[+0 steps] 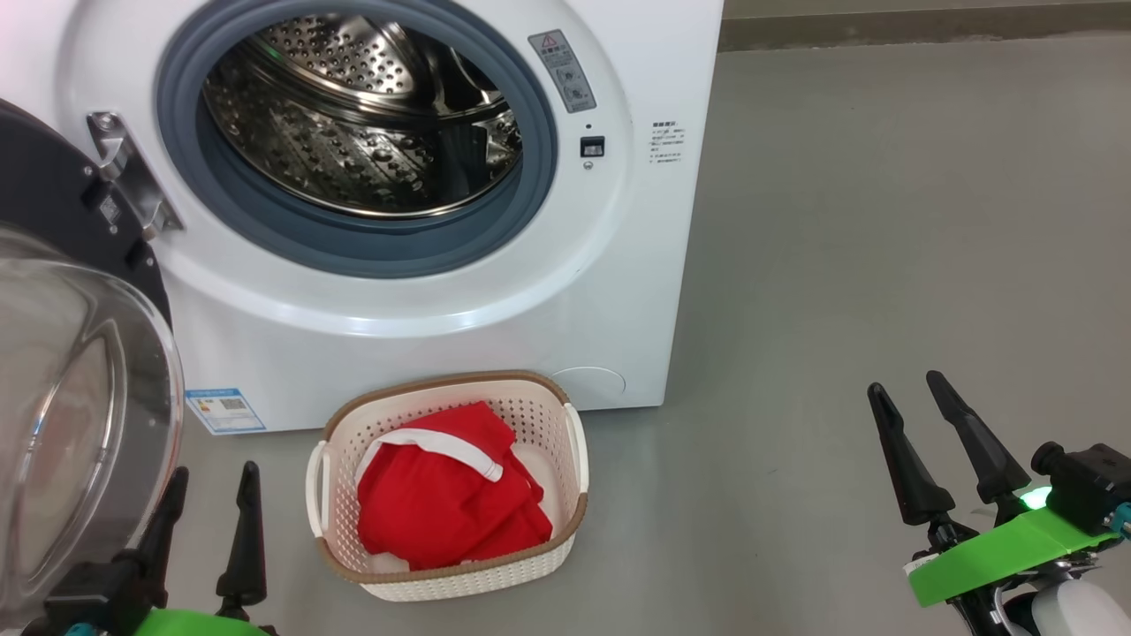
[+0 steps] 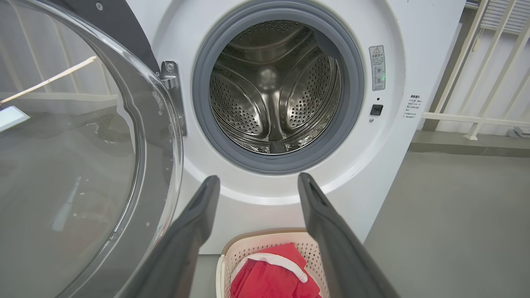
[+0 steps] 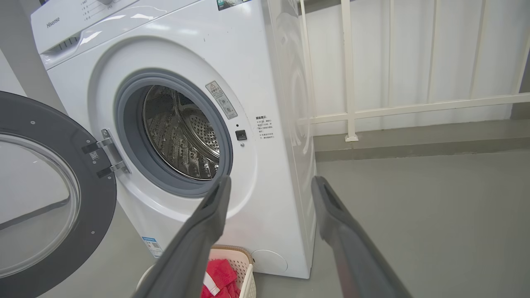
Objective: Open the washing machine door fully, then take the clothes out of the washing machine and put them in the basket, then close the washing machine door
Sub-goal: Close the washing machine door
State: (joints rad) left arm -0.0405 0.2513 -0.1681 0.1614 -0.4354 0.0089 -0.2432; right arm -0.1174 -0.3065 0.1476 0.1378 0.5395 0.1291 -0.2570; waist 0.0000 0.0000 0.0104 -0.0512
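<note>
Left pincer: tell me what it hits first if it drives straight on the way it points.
Probably the washing machine, its white front just under the grey seal, where the open left pincer aims. The door stands aside; the basket lies below that line. Depth is unclear: it might enter the drum instead.

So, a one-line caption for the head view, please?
Red clothes in the basket before the washing machine, its door open; left gripper and right gripper open.
</note>
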